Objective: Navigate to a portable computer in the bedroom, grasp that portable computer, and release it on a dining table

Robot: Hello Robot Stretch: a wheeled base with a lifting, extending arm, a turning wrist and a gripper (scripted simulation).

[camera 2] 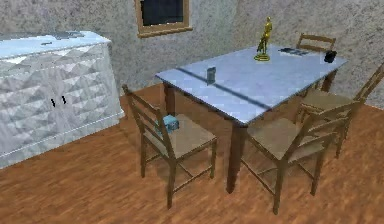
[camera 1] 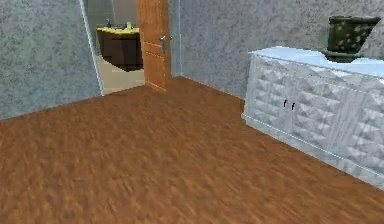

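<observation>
Forward view: we saw bare wooden floor ahead and a white sideboard along the right wall with a dark pot on top. An open wooden door stood a little left of centre, and through the doorway was a dark cabinet with a pale top. Nothing lay on the floor up to the door.

Arm side view: we logged the dining table ringed by four wooden chairs, the nearest with a small teal block on its seat. On the tabletop stood a grey cup, a gold statuette, a dark cup and a flat dark item we could not identify. A window sat in the back wall, and the sideboard stood at the left.

We could not tell where the portable computer was, nor the gripper's state.
</observation>
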